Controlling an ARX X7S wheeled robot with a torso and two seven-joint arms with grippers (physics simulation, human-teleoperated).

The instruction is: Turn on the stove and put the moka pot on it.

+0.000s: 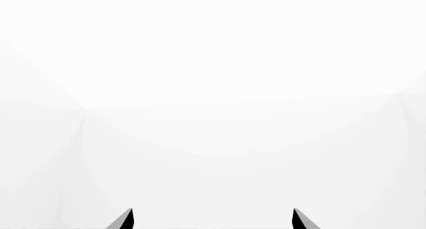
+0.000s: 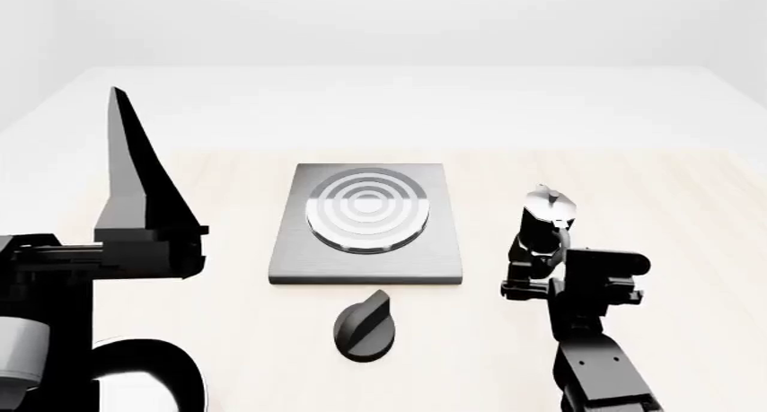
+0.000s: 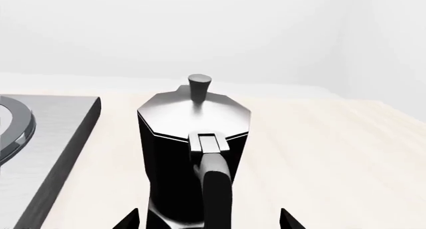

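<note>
Pale wood tabletop [image 2: 671, 197]: right gripper [image 3: 207, 220] fingers spread around moka pot [image 3: 193, 154] handle beside stove [image 2: 365, 223], clamp squarely before lifting; left gripper [image 1: 211, 220] spread, empty.

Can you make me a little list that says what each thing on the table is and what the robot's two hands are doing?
stove: flat square grey metal hotplate with a round ringed burner, nothing on it
knob: small black round knob, on the table in front of the hotplate
coffee pot: small black-and-silver moka pot, upright on the wooden table, right of the hotplate
right gripper: open, fingertips either side of the pot's handle
left gripper: open, raised, pointing at blank white, holding nothing
</note>
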